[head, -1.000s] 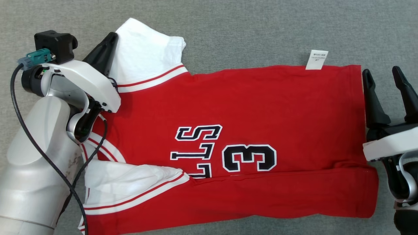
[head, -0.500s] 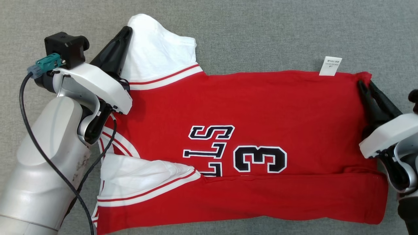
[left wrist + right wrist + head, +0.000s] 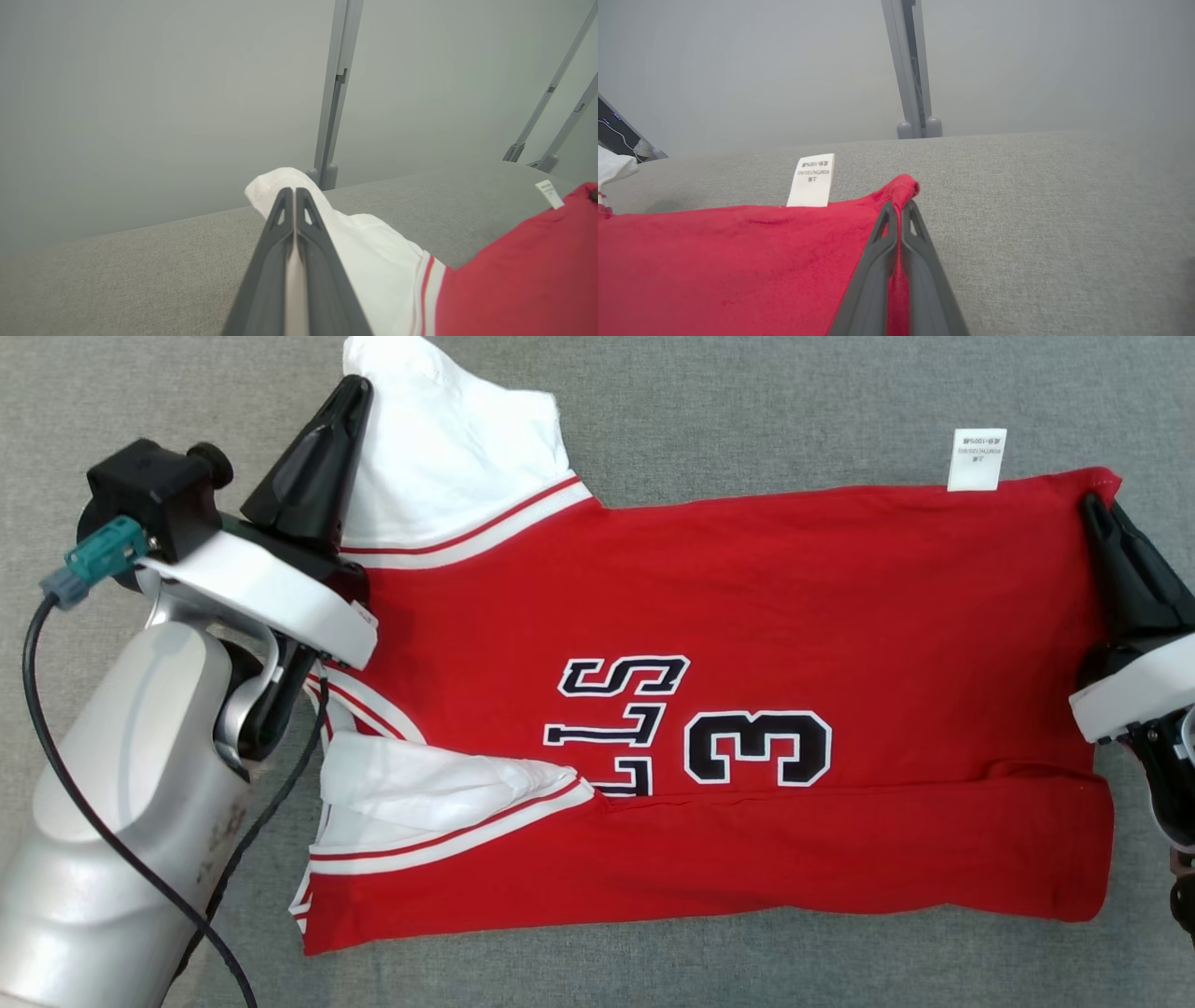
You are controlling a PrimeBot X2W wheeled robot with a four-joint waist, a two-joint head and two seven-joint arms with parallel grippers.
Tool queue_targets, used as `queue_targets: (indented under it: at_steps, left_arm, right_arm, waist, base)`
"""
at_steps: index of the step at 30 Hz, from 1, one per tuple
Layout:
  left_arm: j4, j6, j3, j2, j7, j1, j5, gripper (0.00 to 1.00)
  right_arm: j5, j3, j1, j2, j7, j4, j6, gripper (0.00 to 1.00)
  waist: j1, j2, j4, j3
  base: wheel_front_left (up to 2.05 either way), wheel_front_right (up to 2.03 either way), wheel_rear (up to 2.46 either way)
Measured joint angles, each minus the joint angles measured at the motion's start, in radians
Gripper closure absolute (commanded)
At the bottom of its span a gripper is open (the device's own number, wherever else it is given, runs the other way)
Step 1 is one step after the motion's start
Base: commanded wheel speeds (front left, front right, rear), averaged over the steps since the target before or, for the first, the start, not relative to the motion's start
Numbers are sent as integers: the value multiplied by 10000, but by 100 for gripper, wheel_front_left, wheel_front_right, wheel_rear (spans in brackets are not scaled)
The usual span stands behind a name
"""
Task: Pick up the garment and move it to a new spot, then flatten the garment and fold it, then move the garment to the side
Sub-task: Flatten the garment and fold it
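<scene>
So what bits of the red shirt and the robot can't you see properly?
- Label writing: head view, too small to read.
- Black letters on the red shirt: head view, partly covered by the folded-over red flap and lower white sleeve.
- Right gripper: head view, its arm is cut off by the right edge.

A red garment [image 3: 794, 597] with white sleeves [image 3: 448, 448], each trimmed in red and white stripes. Its numeral 3 [image 3: 758, 749] and letters [image 3: 621, 677] are black, outlined in white. Its label [image 3: 977, 459] is white (with tiny dark print). The surface [image 3: 747, 411] beneath is plain grey weave. The left gripper [image 3: 350, 397] is black, its forearm [image 3: 121, 784] silver-grey, its connector [image 3: 98, 555] teal.
</scene>
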Motion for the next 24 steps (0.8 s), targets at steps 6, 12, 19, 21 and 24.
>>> queue_targets:
  at_steps: [6, 12, 19, 21, 24]
  left_arm:
    - [-1241, 334, -58, 228, -35, 857, 65, 100]
    - [-3122, 913, -98, 708, 128, 2379, 82, 100]
    - [-5279, 1868, 75, 1384, 395, 4591, -17, 100]
    - [-5756, 2119, 125, 1469, 458, 5140, -134, 100]
    - [-6301, 2364, 188, 1511, 598, 6047, -585, 100]
  right_arm:
    - [644, -13, 601, 104, 253, -364, 0, 100]
    - [1191, 65, 1659, -217, 980, -1588, 0, 100]
    - [1356, -247, 2985, -556, 1448, -2803, 0, 100]
    - [1415, -397, 3343, -518, 1471, -2945, 0, 100]
    - [1691, -683, 3906, -380, 1325, -3060, 0, 100]
  waist:
    - [0, 0, 110, -216]
    - [0, 0, 74, -471]
    - [0, 0, -23, -575]
    - [0, 0, 9, -596]
    - [0, 0, 100, -662]
  base:
    - [0, 0, 0]
    - [0, 0, 0]
    - [0, 0, 0]
    - [0, 0, 0]
    - [0, 0, 0]
